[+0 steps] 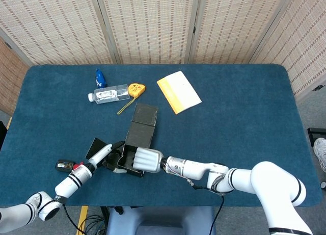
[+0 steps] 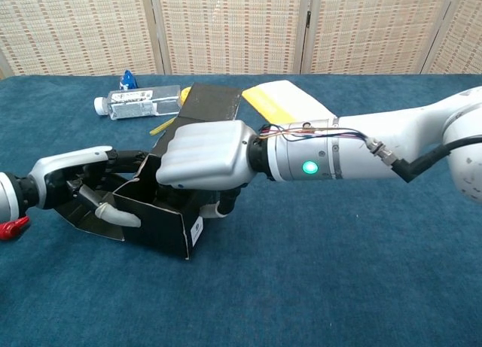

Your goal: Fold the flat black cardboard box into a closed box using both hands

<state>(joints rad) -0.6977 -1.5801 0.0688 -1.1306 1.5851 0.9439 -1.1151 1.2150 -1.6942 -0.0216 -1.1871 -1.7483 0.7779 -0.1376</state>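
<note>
The table [image 1: 244, 123] is covered in dark blue cloth and backed by woven folding screens. Toward its far left lie a clear plastic bottle [image 1: 108, 94] on its side with a blue-capped item [image 1: 100, 78] just behind it, a yellow tape measure [image 1: 135, 89] just right of the bottle, and a yellow and white booklet [image 1: 178, 92] further right, apart from the rest. Near the front left edge sits the partly folded black cardboard box [image 1: 137, 138], its long flap raised off the cloth, with a small dark device [image 1: 63, 165] to its left.
</note>
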